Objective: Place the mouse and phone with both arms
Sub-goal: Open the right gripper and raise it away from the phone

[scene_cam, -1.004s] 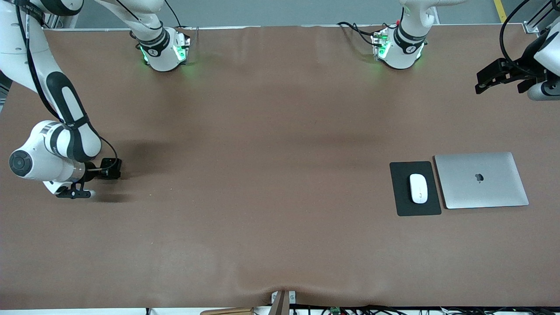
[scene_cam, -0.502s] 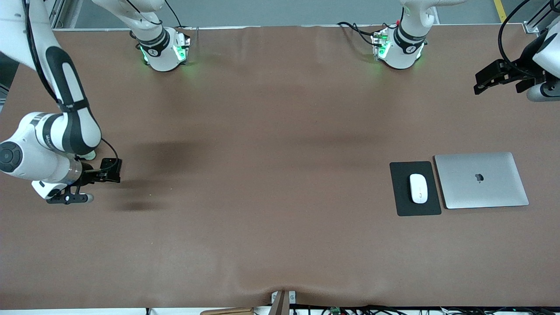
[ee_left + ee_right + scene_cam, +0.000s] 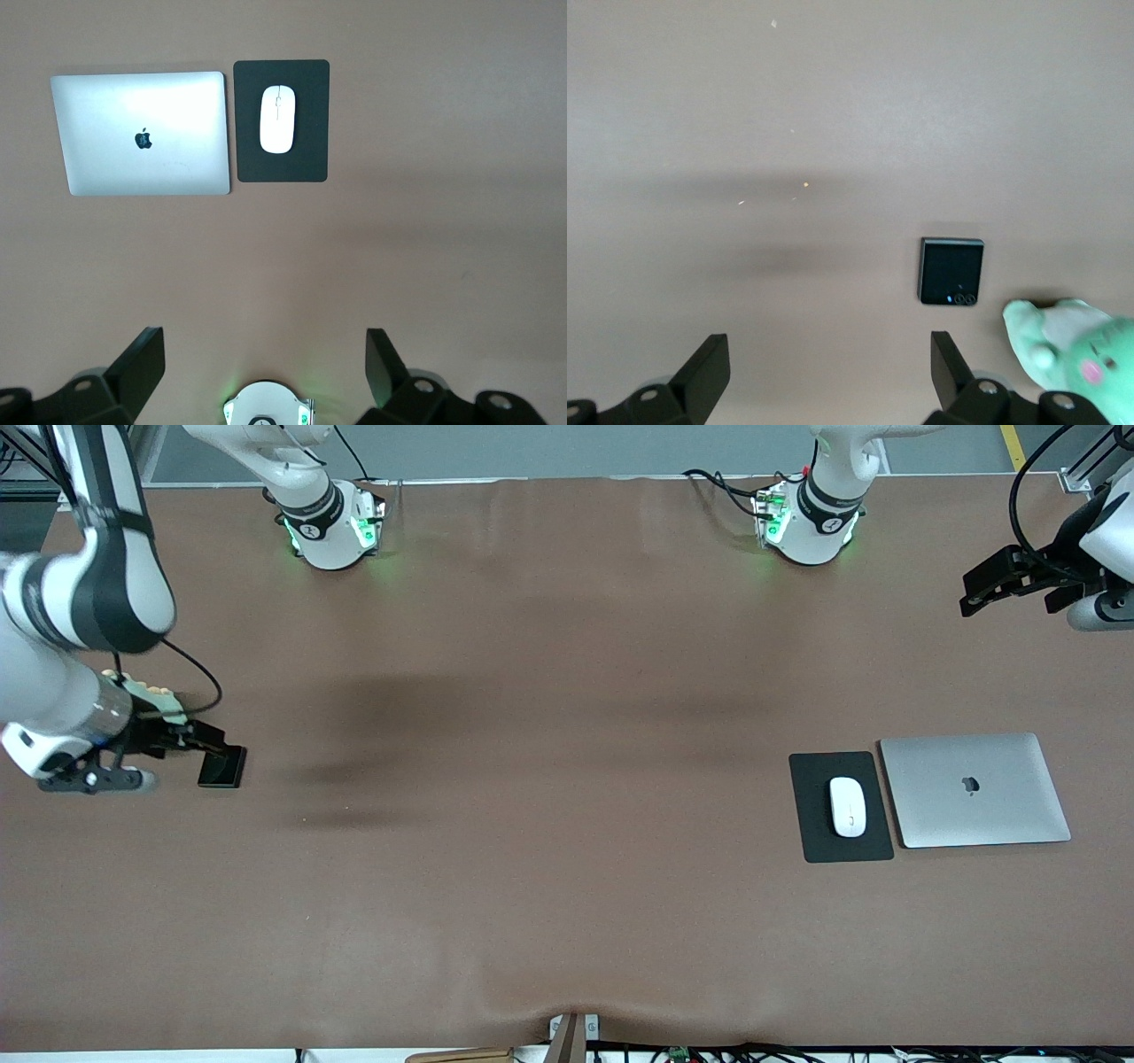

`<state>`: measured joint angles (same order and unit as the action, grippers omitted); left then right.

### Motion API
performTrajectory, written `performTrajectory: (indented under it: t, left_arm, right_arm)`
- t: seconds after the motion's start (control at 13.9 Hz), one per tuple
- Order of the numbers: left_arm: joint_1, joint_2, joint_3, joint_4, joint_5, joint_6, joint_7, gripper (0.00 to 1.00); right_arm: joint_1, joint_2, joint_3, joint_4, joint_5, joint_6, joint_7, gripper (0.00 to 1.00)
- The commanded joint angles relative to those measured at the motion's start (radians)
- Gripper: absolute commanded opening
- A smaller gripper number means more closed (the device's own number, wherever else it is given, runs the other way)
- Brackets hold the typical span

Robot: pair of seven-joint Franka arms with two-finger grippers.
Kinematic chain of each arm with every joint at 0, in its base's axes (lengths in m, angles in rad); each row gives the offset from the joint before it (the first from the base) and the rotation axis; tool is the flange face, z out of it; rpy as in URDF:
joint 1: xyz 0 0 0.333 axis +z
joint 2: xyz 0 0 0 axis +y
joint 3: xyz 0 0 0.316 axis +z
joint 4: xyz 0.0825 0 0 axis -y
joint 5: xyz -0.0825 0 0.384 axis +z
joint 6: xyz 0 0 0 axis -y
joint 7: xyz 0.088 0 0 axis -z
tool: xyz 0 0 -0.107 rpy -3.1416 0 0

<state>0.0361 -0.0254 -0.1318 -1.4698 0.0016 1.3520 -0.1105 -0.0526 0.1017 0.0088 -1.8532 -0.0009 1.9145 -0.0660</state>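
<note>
The white mouse [image 3: 847, 806] lies on a matte black pad [image 3: 840, 850] toward the left arm's end of the table; it also shows in the left wrist view [image 3: 277, 107]. The black phone [image 3: 221, 767] lies flat on the table toward the right arm's end, and the right wrist view shows it too [image 3: 951, 271]. My right gripper [image 3: 182, 737] hangs open and empty above the table beside the phone, its jaws wide apart [image 3: 830, 372]. My left gripper [image 3: 979, 589] is open and empty, high over the table's edge, and waits [image 3: 266, 367].
A closed silver laptop [image 3: 974, 790] lies beside the black pad, also in the left wrist view [image 3: 142, 133]. A pale green plush toy [image 3: 142, 689] sits close to the phone, partly under the right arm, and shows in the right wrist view [image 3: 1067, 350].
The right arm has lifted and drawn back from the phone toward its end of the table. The phone stays flat on the table. The left arm has barely moved.
</note>
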Motion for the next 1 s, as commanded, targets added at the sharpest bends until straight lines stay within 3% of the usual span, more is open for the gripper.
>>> performTrajectory:
  t: [0.0, 0.29, 0.43, 0.57, 0.93]
  left_arm:
    - [0.01, -0.019, -0.003, -0.012, -0.018, -0.004, -0.012, 1.0]
    - [0.018, -0.046, -0.003, -0.056, -0.025, -0.001, -0.009, 1.0]
    - [0.008, -0.111, -0.003, -0.151, -0.025, 0.065, -0.012, 1.0]
    - [-0.007, -0.139, 0.004, -0.195, -0.023, 0.078, -0.014, 1.0]
    - [-0.035, -0.152, 0.029, -0.193, -0.008, 0.07, -0.02, 1.0]
  right_arm:
    - [0.01, -0.085, 0.0, 0.038, -0.005, -0.115, 0.015, 1.0]
    - [0.005, -0.089, -0.003, 0.19, 0.044, -0.314, 0.015, 1.0]
    - [0.003, -0.086, -0.004, 0.253, 0.082, -0.362, 0.009, 1.0]
    - [0.008, -0.086, -0.003, 0.288, 0.102, -0.396, 0.006, 1.0]
    - [0.007, -0.088, -0.004, 0.312, 0.085, -0.434, -0.04, 1.0]
